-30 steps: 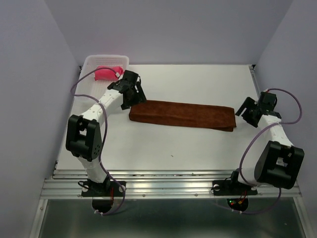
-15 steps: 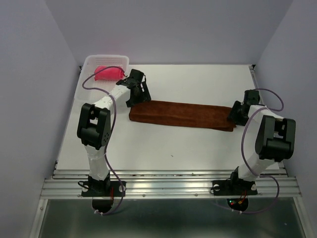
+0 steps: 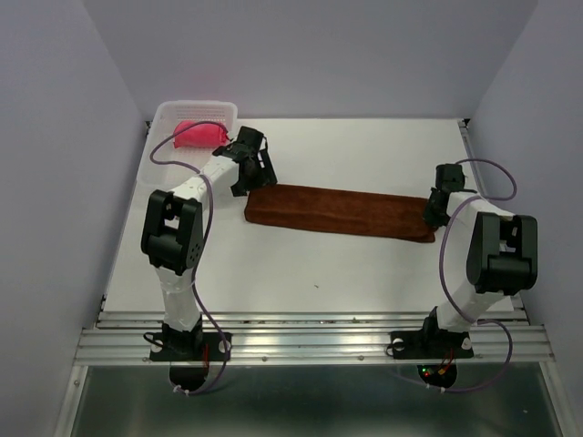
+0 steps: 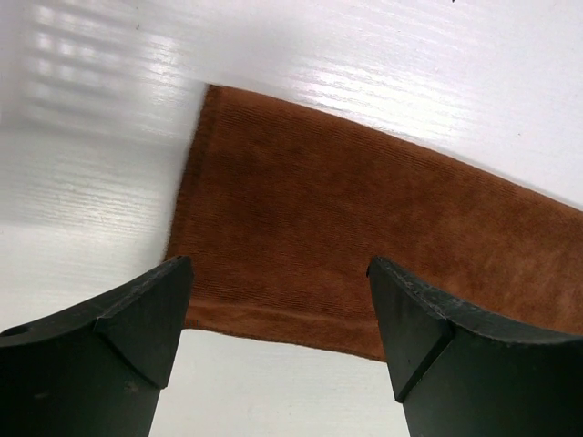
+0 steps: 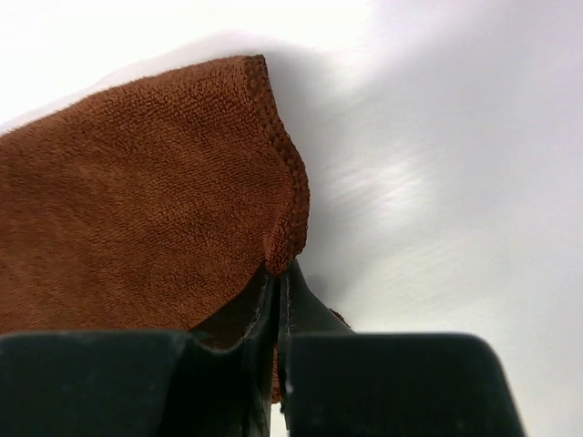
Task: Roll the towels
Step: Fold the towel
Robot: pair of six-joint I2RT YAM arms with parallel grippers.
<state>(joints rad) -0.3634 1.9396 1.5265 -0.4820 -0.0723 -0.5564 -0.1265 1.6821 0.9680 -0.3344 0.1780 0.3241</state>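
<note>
We see a long rust-brown cloth towel [image 3: 339, 211] lying flat as a folded strip across the middle of the white table [image 3: 364, 273]. It runs from left to right, with its right end a little nearer than its left.

Our left claw [image 4: 278, 273] hangs over the towel's left end with its jaws wide apart. In the wrist view the two dark fingers frame the near edge of the cloth. Their tips do not touch it.

Our right claw [image 5: 279, 273] sits at the towel's right end with its jaws pressed together on the stitched hem. The edge of the cloth bends in toward the pinch, and the rest of the towel spreads away to the left of it.

A bright pink-red towel [image 3: 199, 135] lies bundled inside a translucent white plastic basket [image 3: 162, 116]. The basket stands at the far left corner of the table, just beyond the left claw and apart from the brown towel.
</note>
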